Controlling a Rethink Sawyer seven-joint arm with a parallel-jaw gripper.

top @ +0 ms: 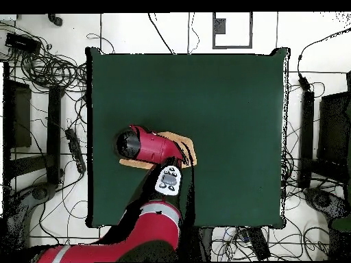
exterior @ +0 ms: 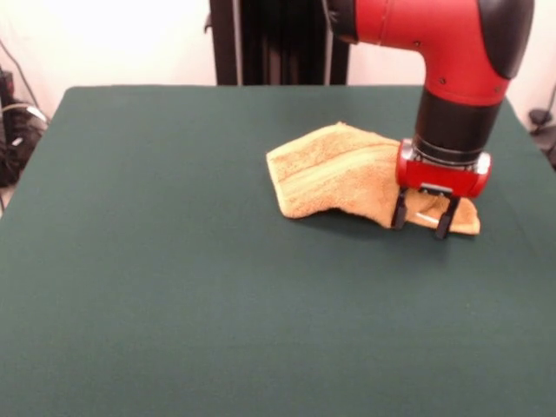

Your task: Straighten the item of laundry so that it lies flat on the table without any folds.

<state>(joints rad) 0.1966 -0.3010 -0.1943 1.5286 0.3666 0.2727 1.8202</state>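
The orange-tan towel (exterior: 339, 169) lies folded and rumpled on the dark green table (exterior: 174, 261), right of centre in the front view. My gripper (exterior: 423, 217) stands over the towel's right front corner. Its two black fingers (exterior: 399, 211) are spread apart and reach down to the cloth, one on each side of the corner edge. In the overhead view the red arm covers most of the towel (top: 185, 147), and the gripper is hidden under the wrist. The towel's small white label shows between the fingers in the front view.
The pedestal's black column (exterior: 278, 39) stands at the table's far edge. Cables and equipment (top: 48, 75) lie on the floor around the table.
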